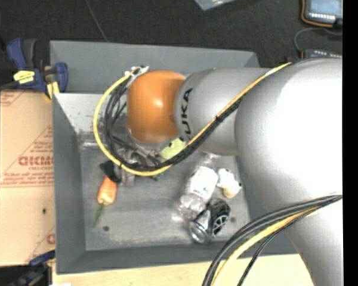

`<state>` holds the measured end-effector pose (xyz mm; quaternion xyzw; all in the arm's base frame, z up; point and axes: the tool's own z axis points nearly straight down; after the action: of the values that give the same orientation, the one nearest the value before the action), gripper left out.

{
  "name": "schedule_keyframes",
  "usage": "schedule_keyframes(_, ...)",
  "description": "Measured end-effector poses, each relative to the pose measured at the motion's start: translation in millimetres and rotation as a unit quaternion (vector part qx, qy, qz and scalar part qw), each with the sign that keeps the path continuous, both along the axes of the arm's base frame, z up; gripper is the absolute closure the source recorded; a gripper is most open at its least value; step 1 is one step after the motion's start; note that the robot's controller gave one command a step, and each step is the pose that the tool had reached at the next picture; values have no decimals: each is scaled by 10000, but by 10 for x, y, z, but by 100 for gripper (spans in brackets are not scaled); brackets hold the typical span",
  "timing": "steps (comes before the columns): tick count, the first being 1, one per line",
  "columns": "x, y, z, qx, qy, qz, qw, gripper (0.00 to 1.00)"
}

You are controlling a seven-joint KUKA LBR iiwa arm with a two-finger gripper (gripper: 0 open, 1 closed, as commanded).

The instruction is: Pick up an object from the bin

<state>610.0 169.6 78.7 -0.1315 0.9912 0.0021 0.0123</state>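
Arm (274,124), silver, comes in from the right of the camera view and covers much of the grey metal bin (68,183). The rounded orange wrist cover (152,106) sits over the bin's upper middle. A loop of yellow and black cables (100,121) hangs round the cover's left side.

The gripper (120,165) shows as dark metal parts under the cover, low over the left part of the bin floor. Open or closed: cannot tell, since cover and cables hide most of it.

Nearest thing is a small orange carrot-shaped toy with a thin green stem (107,190). It lies on the floor at the left, just below and left of the gripper, with the stem trailing toward the lower left. Its upper end is just beside the dark parts; touching or apart, cannot tell.

A yellow-green rounded piece (172,149) shows at the arm's lower edge, just right of the gripper.

In the lower right of the floor lies a small heap:
- white boxy plastic piece (203,182)
- white and cream lump (229,183) beside it
- crumpled clear plastic (186,206) below
- black and silver ring-shaped object (213,218) at the bottom

The heap lies well apart from the orange toy, with bare floor between.
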Motion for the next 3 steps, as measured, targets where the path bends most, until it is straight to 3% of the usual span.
schedule_keyframes(1, 39, 63, 459, -9, 39, -8, 10000, 100)
schedule_keyframes(2, 150, -82, 716, -11, -48, 680, 9977, 100)
schedule_keyframes(3, 163, -139, 492, -20, -17, 943, 9955, 100)
